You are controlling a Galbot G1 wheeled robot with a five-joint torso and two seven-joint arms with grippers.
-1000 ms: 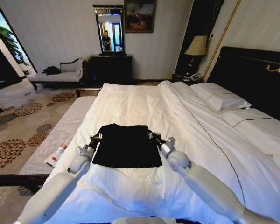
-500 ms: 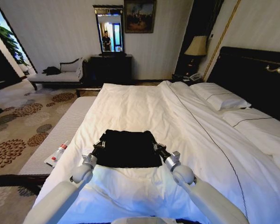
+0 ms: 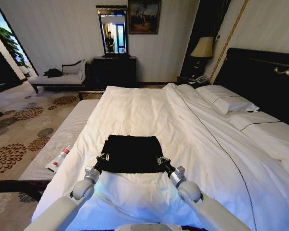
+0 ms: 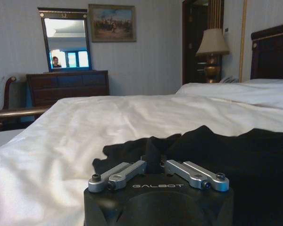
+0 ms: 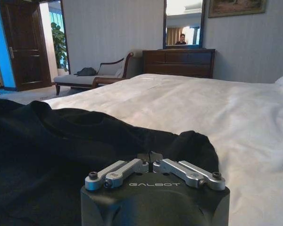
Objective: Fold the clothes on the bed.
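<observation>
The black T-shirt (image 3: 130,153) is lying folded into a flat dark block on the bed (image 3: 192,139), near its foot. The left gripper (image 3: 103,157) and right gripper (image 3: 161,160) are each pinching a near corner. The wrist views are showing the cloth bunching up between the fingers (image 4: 117,173)
</observation>
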